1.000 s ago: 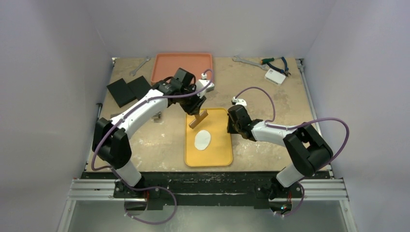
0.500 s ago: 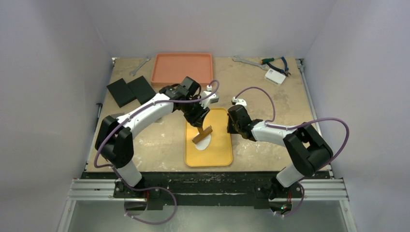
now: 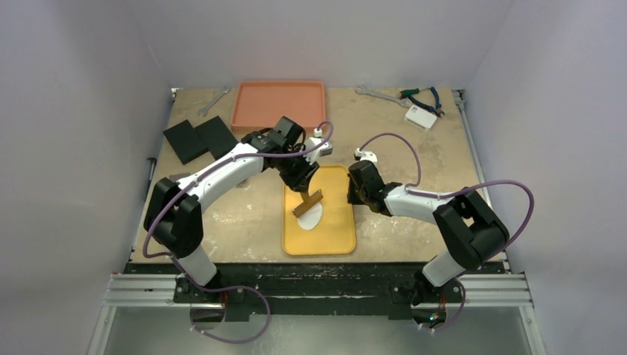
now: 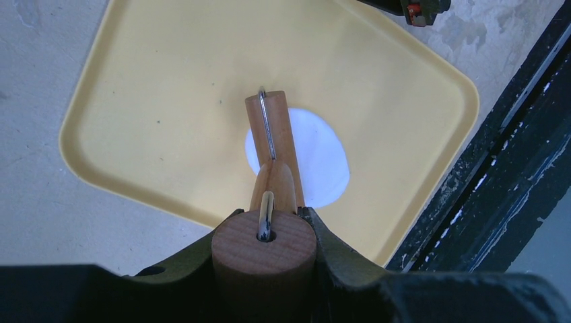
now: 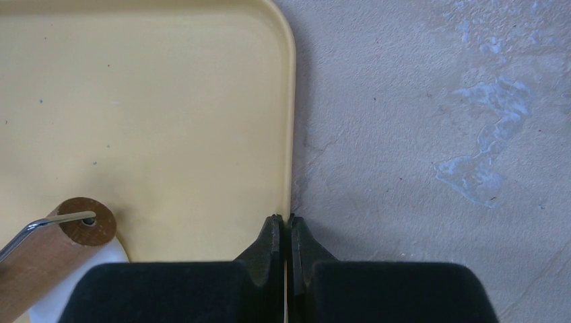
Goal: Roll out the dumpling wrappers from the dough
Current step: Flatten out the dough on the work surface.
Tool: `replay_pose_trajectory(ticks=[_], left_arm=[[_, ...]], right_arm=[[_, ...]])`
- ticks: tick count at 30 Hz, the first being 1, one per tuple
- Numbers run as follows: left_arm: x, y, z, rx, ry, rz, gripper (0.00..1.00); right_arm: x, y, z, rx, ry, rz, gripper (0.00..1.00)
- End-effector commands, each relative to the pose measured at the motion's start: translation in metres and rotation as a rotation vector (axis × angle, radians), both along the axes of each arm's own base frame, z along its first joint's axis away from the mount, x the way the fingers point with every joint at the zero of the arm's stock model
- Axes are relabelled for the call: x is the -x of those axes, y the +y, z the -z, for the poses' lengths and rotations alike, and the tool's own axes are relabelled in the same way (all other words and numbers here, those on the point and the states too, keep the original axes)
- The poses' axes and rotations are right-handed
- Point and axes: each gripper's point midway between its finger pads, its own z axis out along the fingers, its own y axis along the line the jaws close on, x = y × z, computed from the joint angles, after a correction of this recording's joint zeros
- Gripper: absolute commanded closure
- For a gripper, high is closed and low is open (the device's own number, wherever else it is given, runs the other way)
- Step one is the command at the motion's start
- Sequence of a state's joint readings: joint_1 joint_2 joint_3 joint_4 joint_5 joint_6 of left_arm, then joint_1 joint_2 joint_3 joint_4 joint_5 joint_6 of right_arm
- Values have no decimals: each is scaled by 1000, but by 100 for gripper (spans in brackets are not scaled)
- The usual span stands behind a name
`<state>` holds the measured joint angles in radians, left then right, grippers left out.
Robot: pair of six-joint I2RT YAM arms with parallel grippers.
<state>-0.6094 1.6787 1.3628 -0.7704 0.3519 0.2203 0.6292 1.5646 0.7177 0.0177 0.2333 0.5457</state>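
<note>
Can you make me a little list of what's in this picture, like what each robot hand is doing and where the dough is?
left gripper: closed on the handle of a wooden roller
wooden roller: lying across the white dough
white dough: one flat oval piece on the yellow tray
right gripper: shut on the yellow tray's right rim
orange tray: behind the yellow tray
black blocks: far left
pliers: far right corner
</note>
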Motion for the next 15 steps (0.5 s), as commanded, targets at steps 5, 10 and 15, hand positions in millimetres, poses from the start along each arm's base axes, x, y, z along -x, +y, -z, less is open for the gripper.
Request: replay_pose_trajectory(ticks=[5,10,15], left_arm=[[-3,0,17,-90,-55,30,100],[-4,8,16,-107,-69,41,100],[-38,49,29,-194,-137,-62,100]], right_arm=[[3,-3,5,36,13,-22,100],[3,-3,6,36,14,-22,100],[3,-3,4,35,11,-23,100]])
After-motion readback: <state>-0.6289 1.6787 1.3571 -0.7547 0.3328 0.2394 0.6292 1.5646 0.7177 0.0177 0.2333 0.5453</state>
